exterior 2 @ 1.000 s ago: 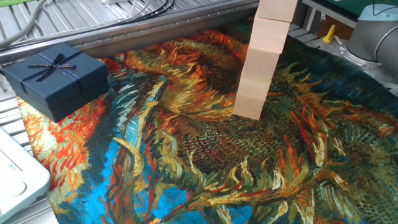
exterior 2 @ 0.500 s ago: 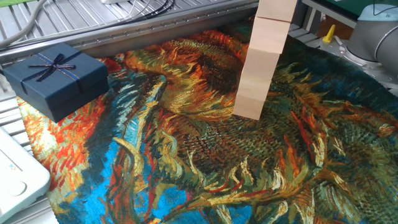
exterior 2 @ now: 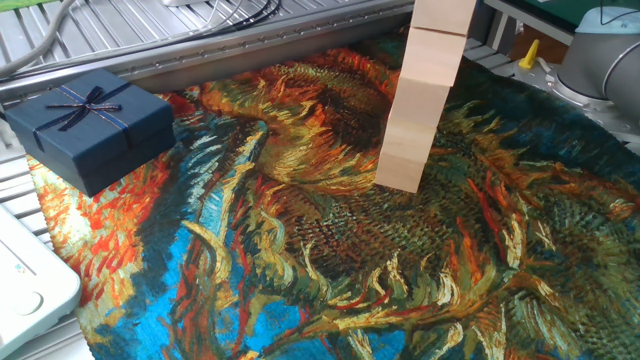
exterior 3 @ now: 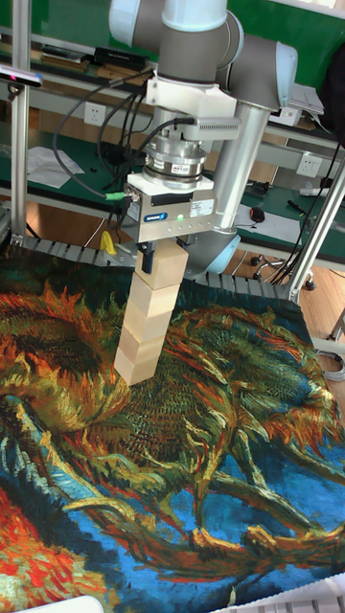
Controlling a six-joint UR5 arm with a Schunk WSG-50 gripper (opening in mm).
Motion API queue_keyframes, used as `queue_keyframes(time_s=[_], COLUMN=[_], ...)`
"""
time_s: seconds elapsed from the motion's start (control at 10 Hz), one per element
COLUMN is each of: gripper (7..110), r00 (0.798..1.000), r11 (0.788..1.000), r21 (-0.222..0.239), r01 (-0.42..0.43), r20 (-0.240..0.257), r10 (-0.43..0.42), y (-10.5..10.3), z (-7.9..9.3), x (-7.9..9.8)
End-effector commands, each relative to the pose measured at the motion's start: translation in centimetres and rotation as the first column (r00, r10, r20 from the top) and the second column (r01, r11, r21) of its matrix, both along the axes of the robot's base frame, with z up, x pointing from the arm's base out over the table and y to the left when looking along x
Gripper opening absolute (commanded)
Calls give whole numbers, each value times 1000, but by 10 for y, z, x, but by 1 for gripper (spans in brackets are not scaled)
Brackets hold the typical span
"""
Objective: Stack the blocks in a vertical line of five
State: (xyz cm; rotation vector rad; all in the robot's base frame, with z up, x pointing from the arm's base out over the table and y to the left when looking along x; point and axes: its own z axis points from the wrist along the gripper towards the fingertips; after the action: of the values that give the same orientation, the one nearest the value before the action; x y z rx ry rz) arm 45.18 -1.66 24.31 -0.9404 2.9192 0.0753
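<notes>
A: Where is the gripper [exterior 3: 165, 252], and what has it got?

B: In the tall fixed view it hangs straight down from the arm [exterior 3: 196, 57]; its dark fingers [exterior 3: 146, 259] sit either side of the top cube of the blocks [exterior 3: 150, 316]; they look closed in against that cube's sides, so I'd say it has hold of the top block, though the fingertips are small and partly hidden by the wood.

A: And the rest of the blocks?

B: Directly under the gripper, one on another, in a single pale column; the column leans a little, its foot lying nearer the camera and to one side of the gripper; I can count about four or five cubes, but the seams are faint, so the exact count is hard to tell; the bottom cube rests on the painted cloth [exterior 3: 192, 460].

A: What does the fixed view add?

B: The gripper itself is out of the picture there; the column [exterior 2: 420, 100] runs up past the top edge; only the arm's grey base joint [exterior 2: 600, 50] shows, off to one side of the stack.

A: Anything else about?

B: A dark navy gift box [exterior 2: 90, 125] with a ribbon bow, well apart from the gripper and the stack, at the cloth's edge; a white device [exterior 2: 25, 285] sits nearer the camera than that box.
</notes>
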Motion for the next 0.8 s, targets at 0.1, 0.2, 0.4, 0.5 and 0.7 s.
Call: queue_keyframes(time_s=[0.1, 0.2, 0.4, 0.5, 0.7], gripper=[7, 7, 7, 7, 7], r00=[1000, 1000, 1000, 1000, 1000], r11=[1000, 1000, 1000, 1000, 1000], r21=[6, 8, 11, 9, 3], r01=[-1, -2, 0, 0, -2], r20=[6, 4, 1, -1, -7], r10=[1, 2, 0, 0, 2], y=[3, 4, 5, 4, 3], z=[-3, -3, -3, -2, 4], x=[4, 4, 3, 2, 0])
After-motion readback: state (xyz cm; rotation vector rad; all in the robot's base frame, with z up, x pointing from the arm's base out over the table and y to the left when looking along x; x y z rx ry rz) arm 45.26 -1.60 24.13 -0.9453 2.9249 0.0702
